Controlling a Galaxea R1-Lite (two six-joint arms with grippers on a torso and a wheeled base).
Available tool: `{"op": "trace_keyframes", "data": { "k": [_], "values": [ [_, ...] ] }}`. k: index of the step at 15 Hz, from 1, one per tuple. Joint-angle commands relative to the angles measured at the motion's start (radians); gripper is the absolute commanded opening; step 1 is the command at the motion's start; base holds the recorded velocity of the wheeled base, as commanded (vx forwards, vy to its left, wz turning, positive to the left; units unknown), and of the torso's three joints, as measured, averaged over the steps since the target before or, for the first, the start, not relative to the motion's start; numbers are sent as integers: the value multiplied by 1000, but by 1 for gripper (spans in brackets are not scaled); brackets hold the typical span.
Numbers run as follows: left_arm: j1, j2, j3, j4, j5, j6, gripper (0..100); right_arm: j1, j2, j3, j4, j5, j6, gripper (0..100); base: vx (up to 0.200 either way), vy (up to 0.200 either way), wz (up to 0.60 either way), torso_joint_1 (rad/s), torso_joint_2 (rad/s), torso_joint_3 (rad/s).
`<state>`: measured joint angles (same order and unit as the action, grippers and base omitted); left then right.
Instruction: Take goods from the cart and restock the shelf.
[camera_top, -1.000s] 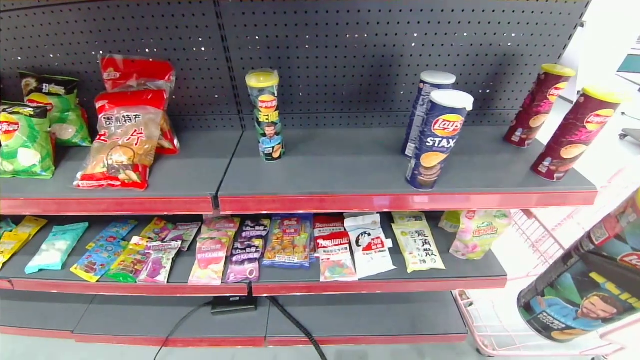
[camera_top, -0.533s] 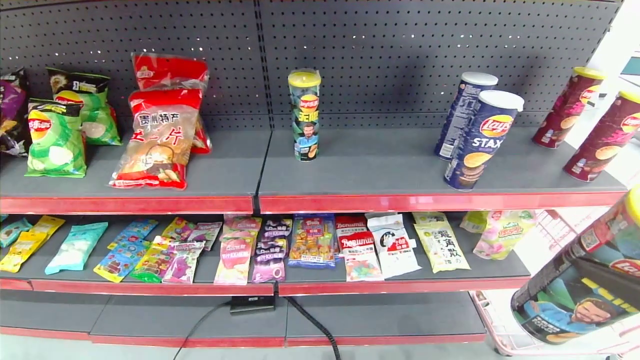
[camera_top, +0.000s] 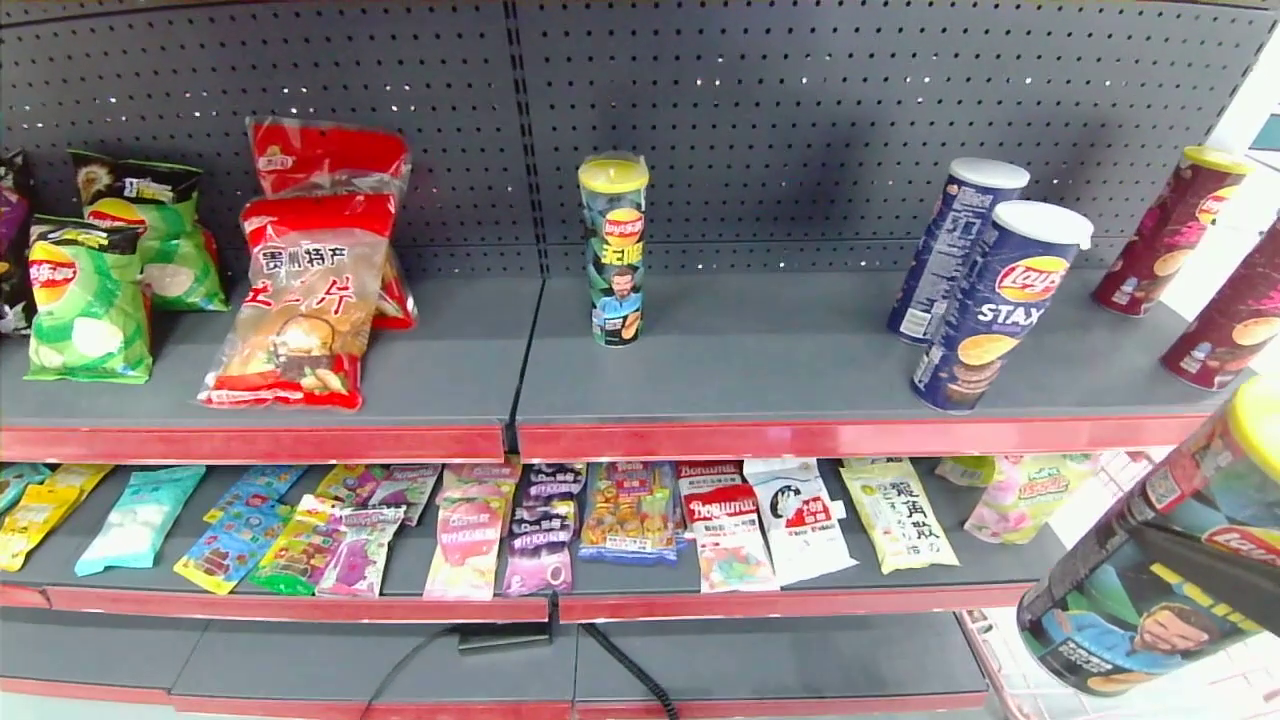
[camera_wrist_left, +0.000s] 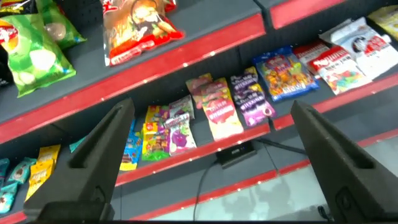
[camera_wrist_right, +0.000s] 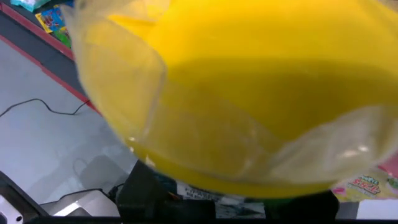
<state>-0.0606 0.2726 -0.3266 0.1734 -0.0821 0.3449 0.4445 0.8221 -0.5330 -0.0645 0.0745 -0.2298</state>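
Note:
My right gripper (camera_top: 1215, 575) is shut on a tall chip can (camera_top: 1140, 570) with a yellow lid, held tilted at the lower right, in front of and below the upper shelf (camera_top: 760, 370). The lid (camera_wrist_right: 249, 93) looms close in the right wrist view, with a dark finger (camera_wrist_right: 146, 193) beneath it. A matching can (camera_top: 613, 250) stands upright mid-shelf near the back panel. My left gripper (camera_wrist_left: 211, 106) hangs open and holds nothing, out in front of the lower shelf of snack packets (camera_wrist_left: 217, 115).
Two blue cans (camera_top: 995, 305) and two maroon cans (camera_top: 1165, 230) stand at the shelf's right; red bags (camera_top: 300, 300) and green bags (camera_top: 85, 300) lie at the left. Bare shelf spans between the matching can and the blue cans. The pink cart rim (camera_top: 985, 655) shows lower right.
The head camera has shifted, so the shelf sits further right and lower in the picture. The can stays in my right gripper at the lower right.

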Motion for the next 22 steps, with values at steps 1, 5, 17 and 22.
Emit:
{"op": "trace_keyframes", "data": {
  "k": [1,5,17,22],
  "values": [
    [-1,2,0,0,-1,2,100,0,2,8,-1,1,0,0,200,0,0,7,7,-2],
    [-1,5,0,0,-1,2,100,0,3,10,-1,1,1,0,200,0,0,2,0,2],
    [-1,7,17,0,-2,2,100,0,18,7,-3,4,3,0,0,133,0,2,0,2],
    [-2,5,21,0,-5,2,100,0,103,-88,-5,4,6,0,0,40,0,0,1,0]
  ]
}}
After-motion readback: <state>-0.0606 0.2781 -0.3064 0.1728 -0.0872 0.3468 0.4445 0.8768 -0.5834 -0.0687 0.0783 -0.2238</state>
